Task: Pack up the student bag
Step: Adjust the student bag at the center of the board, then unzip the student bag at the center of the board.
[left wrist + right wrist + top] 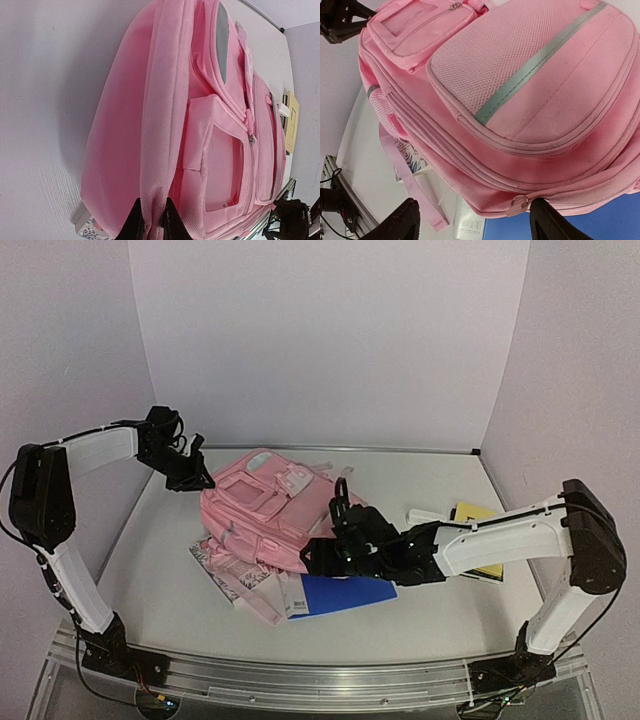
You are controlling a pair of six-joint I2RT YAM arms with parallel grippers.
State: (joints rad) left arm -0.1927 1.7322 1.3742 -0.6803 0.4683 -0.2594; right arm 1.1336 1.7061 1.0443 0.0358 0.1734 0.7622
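Bag (262,512) lies flat at centre of the overhead frame, front pockets up, partly over a patterned book (222,565) and a blue notebook (345,595) at its lower edge; a yellow book (472,512) sits apart at right. Left gripper (150,227), at the bottom of its wrist frame, is clamped on a ridge of pink fabric; judged to be anchoring the bag against pull. Right gripper (474,210) stands wide apart, holding nothing; a zip pull (520,202) sits between its fingers, likely lined up for taking. No pocket is seen open; packing judged not yet begun.
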